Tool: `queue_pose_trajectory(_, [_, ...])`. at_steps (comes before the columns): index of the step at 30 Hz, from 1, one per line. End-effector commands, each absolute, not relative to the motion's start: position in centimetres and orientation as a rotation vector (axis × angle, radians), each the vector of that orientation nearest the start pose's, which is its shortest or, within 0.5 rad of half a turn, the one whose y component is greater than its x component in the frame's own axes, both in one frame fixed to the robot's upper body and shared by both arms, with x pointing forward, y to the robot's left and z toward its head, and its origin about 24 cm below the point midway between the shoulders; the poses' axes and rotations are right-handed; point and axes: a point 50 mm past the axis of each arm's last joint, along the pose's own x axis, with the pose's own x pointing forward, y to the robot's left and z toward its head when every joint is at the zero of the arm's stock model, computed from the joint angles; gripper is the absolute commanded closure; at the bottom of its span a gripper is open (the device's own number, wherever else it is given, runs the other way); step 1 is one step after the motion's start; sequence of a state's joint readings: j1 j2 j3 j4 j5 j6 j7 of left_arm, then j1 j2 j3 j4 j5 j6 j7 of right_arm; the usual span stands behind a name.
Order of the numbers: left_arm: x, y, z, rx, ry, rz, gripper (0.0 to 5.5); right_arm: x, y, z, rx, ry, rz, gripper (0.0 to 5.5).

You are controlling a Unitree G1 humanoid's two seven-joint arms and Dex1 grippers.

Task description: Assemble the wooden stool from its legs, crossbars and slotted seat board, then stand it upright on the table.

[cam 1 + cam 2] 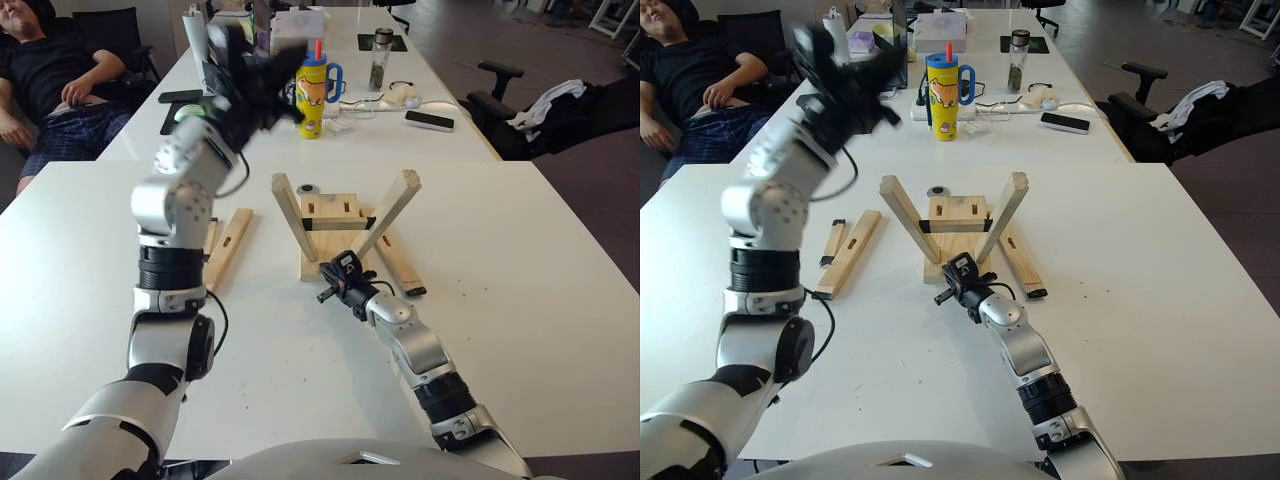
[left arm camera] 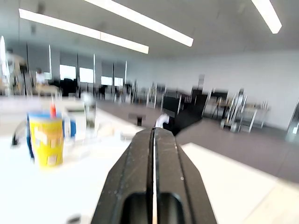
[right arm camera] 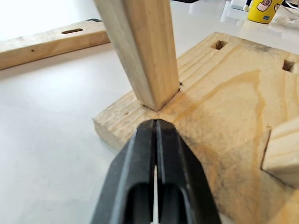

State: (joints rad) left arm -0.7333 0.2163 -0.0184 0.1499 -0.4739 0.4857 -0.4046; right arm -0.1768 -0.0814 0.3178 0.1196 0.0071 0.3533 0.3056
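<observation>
**A:** Seat board (image 3: pixel 219 102) lies flat on the white table (image 1: pixel 520 260), slots up. Two legs are planted in it, splaying apart in a V: the left leg (image 1: pixel 293 215) and the right leg (image 1: pixel 390 212).

**B:** And there's a crossbar (image 1: pixel 958 227) spanning between them, about halfway up.

**A:** Right gripper (image 3: pixel 155 123) is at the board's near edge. Its fingers are pressed together with nothing between them, and the tips point at the foot of the left leg.

**B:** Touching the wood?

**A:** Hard to say. The tips sit right at the base of that leg, over the board's corner, but I can't make out contact.

**B:** And the left gripper (image 2: pixel 153 130)?

**A:** High in the air, well apart from the stool parts, out over the far side of the table near the yellow cup (image 1: pixel 313 95). The jaws are clenched and empty.

**B:** Loose pieces?

**A:** One spare leg (image 1: pixel 230 245) lies flat on the robot's left of the board, with a shorter piece (image 1: pixel 832 240) just beside it. Another bar (image 1: pixel 398 265) rests along the board's right edge.
</observation>
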Motion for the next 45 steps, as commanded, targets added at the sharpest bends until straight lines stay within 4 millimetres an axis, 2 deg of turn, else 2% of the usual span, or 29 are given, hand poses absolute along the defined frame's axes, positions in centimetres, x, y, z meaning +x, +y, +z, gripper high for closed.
queue_pose_trajectory(1, [34.2,10.8,11.7,-0.112,0.181,-0.604,5.47,24.3,-8.4,-2.5,-0.161,0.579,0.602,5.50])
queue_pose_trajectory(3, [34.8,11.3,13.9,-0.107,0.051,-0.558,5.47,24.4,-8.5,-2.4,-0.163,0.570,0.601,5.50])
queue_pose_trajectory(6, [35.5,12.9,19.2,-0.098,-0.238,-0.412,5.47,24.6,-8.5,-2.1,-0.148,0.539,0.593,5.50])
queue_pose_trajectory(8, [34.7,14.2,21.7,-0.100,-0.408,-0.303,5.47,24.6,-8.3,-2.1,-0.148,0.528,0.600,5.50])
queue_pose_trajectory(10, [33.5,15.3,22.6,-0.087,-0.514,-0.202,5.47,24.6,-8.0,-2.1,-0.146,0.521,0.606,5.50])
queue_pose_trajectory(13, [31.7,16.6,20.7,-0.060,-0.513,-0.102,5.47,25.2,-7.8,-2.1,-0.153,0.516,0.613,5.50])
queue_pose_trajectory(16, [30.3,16.8,17.5,-0.064,-0.404,-0.077,5.47,25.9,-7.8,-2.2,-0.169,0.506,0.620,5.50])
queue_pose_trajectory(18, [29.6,16.9,16.1,-0.076,-0.352,-0.071,5.47,26.2,-7.9,-2.3,-0.178,0.504,0.624,5.50])
queue_pose_trajectory(25, [29.2,16.9,15.8,-0.079,-0.335,-0.069,5.47,26.5,-7.8,-2.4,-0.177,0.499,0.629,5.50])
queue_pose_trajectory(26, [28.9,16.6,15.2,-0.080,-0.309,-0.079,5.47,26.6,-7.5,-2.0,-0.166,0.468,0.634,5.50])
queue_pose_trajectory(28, [28.1,15.9,13.4,-0.095,-0.238,-0.104,5.47,26.6,-6.7,2.2,-0.069,0.205,0.647,5.50])
queue_pose_trajectory(30, [27.4,15.6,12.6,-0.116,-0.202,-0.105,5.47,25.8,-6.7,5.1,-0.030,0.060,0.651,5.50])
queue_pose_trajectory(32, [26.8,15.4,12.4,-0.123,-0.190,-0.101,5.47,24.6,-7.0,6.4,-0.020,0.021,0.662,5.50])
queue_pose_trajectory(35, [26.6,15.3,12.4,-0.126,-0.184,-0.100,5.47,23.7,-7.1,7.0,-0.017,0.015,0.667,5.50])
queue_pose_trajectory(39, [25.5,15.1,12.4,-0.140,-0.169,-0.099,5.47,21.7,-8.7,8.3,0.059,0.019,0.645,5.50])
queue_pose_trajectory(45, [24.8,14.4,12.2,-0.180,-0.138,-0.111,5.47,20.5,-14.4,7.3,0.103,0.077,0.330,5.50])
